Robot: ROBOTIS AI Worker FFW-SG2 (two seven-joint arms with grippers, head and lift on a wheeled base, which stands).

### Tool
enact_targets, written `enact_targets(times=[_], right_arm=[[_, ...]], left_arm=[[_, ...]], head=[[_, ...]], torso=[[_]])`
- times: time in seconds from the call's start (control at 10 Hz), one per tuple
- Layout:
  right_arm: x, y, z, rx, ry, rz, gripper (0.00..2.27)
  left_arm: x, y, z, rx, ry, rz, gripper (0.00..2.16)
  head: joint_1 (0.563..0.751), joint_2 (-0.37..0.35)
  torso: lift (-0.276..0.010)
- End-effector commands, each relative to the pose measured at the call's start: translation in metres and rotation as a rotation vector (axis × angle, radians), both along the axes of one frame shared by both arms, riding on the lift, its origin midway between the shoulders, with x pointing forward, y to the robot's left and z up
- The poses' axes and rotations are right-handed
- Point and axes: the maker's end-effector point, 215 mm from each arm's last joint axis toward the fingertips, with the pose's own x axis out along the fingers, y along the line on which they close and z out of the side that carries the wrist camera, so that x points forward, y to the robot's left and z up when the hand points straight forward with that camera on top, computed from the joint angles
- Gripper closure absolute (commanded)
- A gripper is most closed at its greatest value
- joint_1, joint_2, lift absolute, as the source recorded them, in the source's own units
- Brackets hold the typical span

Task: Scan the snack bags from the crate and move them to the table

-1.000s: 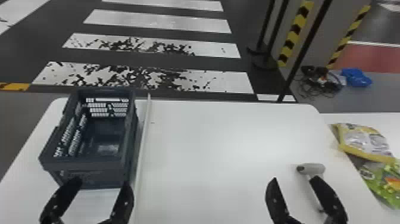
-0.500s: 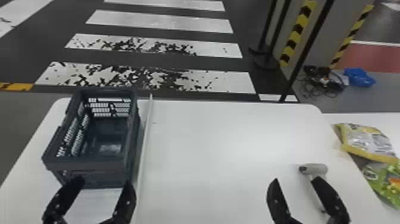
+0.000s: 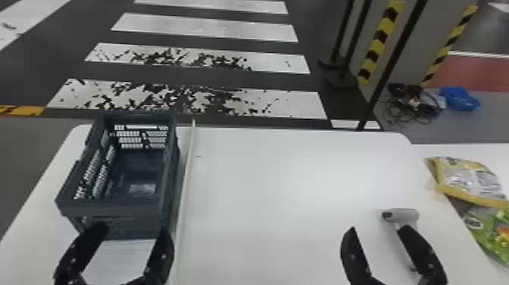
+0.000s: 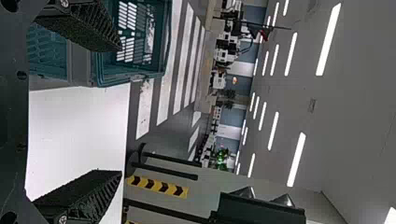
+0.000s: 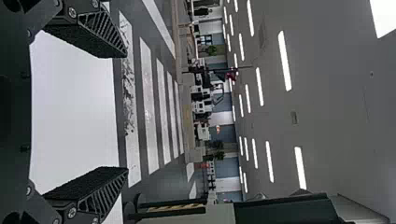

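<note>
In the head view my left gripper (image 3: 132, 228) stands open before the near wall of the dark crate (image 3: 121, 208), nothing between its fingers. The crate's floor looks bare apart from a pale patch. My right gripper (image 3: 378, 228), also open and holding nothing, is over the table, one finger partly covering the grey scanner (image 3: 403, 215). A yellow snack bag (image 3: 469, 182) and a green one (image 3: 488, 231) lie at the far right. The left wrist view shows the left gripper (image 4: 120, 110) with the crate (image 4: 81, 60) beyond; the right wrist view has the right gripper (image 5: 126, 112) over white tabletop.
The white table (image 3: 272, 182) carries a pale strip (image 3: 185, 189) running alongside the crate's right side. A second white surface (image 3: 492, 151) adjoins at the right. Behind the table are dark poles (image 3: 394, 57), cables (image 3: 411, 106) and a blue bundle (image 3: 458, 97) on the floor.
Table, crate, scanner and bags have all shifted slightly rightward together in the head view. Both grippers stay open and keep nearly the same places.
</note>
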Motion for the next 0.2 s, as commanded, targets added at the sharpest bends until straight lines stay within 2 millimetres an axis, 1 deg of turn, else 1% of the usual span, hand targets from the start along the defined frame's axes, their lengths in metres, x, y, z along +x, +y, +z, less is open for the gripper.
enact_targets(times=[0.0,0.1], right_arm=[[-0.0008,0.001,-0.0011,-0.004,0.004,0.002,0.14],[-0.0009,0.0034,-0.0001,-0.014,0.003,0.008,0.14]], left_arm=[[-0.0003,-0.0013,-0.0004,-0.001,0.001,-0.004,0.06],[-0.0003,-0.0013,-0.0004,-0.001,0.001,-0.004,0.06]], head=[[0.695,-0.105],[0.695,-0.105]], torso=[[-0.095],[-0.095]])
